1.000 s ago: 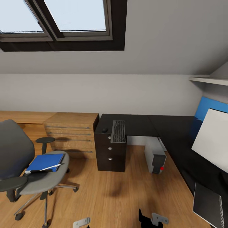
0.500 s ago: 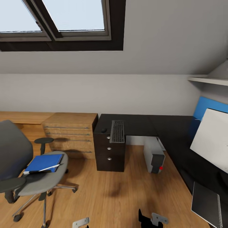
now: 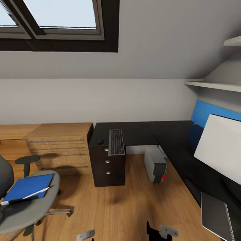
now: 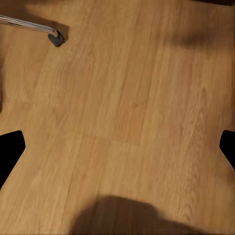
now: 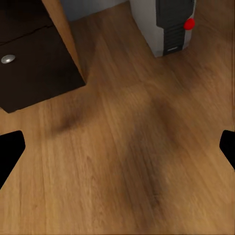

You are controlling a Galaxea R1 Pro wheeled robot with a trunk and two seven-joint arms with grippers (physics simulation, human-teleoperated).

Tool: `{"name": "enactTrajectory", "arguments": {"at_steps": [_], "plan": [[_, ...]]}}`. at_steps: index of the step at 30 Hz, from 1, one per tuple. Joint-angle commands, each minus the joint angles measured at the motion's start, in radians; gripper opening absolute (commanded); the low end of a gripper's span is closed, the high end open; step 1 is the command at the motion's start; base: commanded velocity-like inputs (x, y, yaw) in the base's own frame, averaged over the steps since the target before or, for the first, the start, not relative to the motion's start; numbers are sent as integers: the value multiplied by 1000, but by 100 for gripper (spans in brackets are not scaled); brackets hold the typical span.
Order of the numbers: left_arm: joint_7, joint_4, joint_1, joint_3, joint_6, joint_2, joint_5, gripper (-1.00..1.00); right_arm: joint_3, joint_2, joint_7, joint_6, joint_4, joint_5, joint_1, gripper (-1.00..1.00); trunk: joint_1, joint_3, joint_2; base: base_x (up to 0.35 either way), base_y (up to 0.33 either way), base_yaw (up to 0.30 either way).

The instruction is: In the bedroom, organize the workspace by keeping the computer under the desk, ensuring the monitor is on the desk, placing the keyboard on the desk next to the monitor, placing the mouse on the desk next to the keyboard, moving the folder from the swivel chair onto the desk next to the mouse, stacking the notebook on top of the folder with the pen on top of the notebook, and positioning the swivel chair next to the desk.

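The blue folder lies on the seat of the grey swivel chair at the lower left, with what looks like a thin pen along its front edge. On the black L-shaped desk lie the keyboard and the mouse. The white monitor and the dark notebook rest on the desk's right wing. The grey computer stands under the desk. My left gripper is open over bare floor. My right gripper is open near the computer.
A wooden chest of drawers stands left of the desk's black drawer unit. A chair caster sits on the wood floor near my left gripper. Wall shelves hang at the upper right.
The whole picture has slid left, so the camera has turned right. The chair, desk and computer keep their places relative to each other. Both grippers stay open.
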Motion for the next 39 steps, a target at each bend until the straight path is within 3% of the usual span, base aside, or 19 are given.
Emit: {"name": "enactTrajectory", "arguments": {"at_steps": [1, 9, 35, 39], "plan": [[6, 0, -1, -9, -3, 0, 8, 100, 7, 1, 4, -3, 2, -11, -1, 100, 0, -1, -1, 105, 65, -258], [6, 0, -1, -9, -3, 0, 8, 100, 7, 1, 4, -3, 2, -10, -1, 100, 0, -1, -1, 36, 22, -164], [5, 0, -1, -9, -4, 0, 8, 100, 7, -4, 4, -5, 2, -9, -1, 100, 0, -1, -1, 41, 14, -6], [4, 0, -1, -9, -4, 0, 8, 100, 7, -5, 4, -5, 2, 19, 0, 100, 0, -1, -1, 292, 105, 0]]}}
